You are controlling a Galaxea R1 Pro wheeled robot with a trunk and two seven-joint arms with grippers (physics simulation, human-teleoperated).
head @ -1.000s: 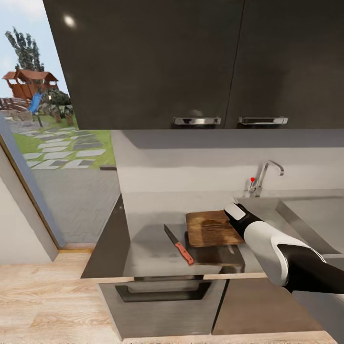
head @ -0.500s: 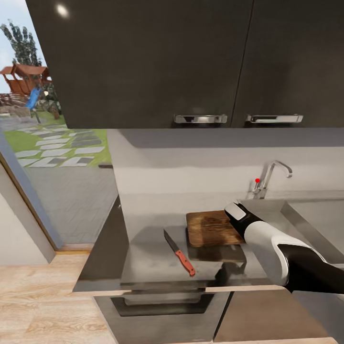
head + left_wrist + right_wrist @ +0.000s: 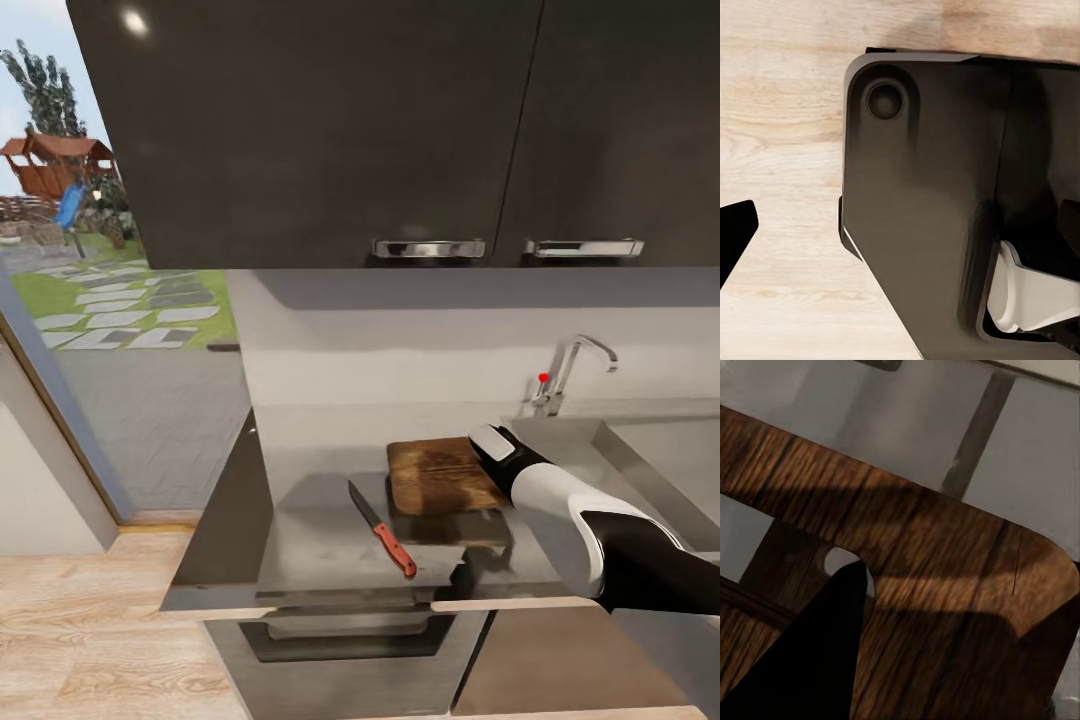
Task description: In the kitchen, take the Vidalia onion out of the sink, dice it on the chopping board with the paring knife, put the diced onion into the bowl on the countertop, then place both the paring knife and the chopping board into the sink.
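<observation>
Over the last second the whole view slides a little sideways and settles, so it is the robot's head or base that has shifted, not the things on the desk; the rectangular brown wooden chopping board [image 3: 442, 476] moves along with the robot, and the small paring knife with the dark blade and red-orange handle [image 3: 381, 530] lies where it lay. The knife rests on the glossy grey desk [image 3: 310, 530] just beside the board, towards the window. I judge the robot is squaring up to the work area, with the board already lifted.

The right arm reaches forward and down from the right, and its hand [image 3: 492, 443] sits at the board's sink-side edge. In the right wrist view a dark finger [image 3: 810, 652] lies over the board's wood [image 3: 945, 555] near the small handle slot, and that hand is holding the board. The steel sink [image 3: 640, 450] with its chrome faucet [image 3: 570, 370] stands beyond the board to the right. The left wrist view looks down on pale wood floor [image 3: 780, 150] and the robot's dark body; one dark fingertip [image 3: 735, 232] shows, its grip unreadable.
</observation>
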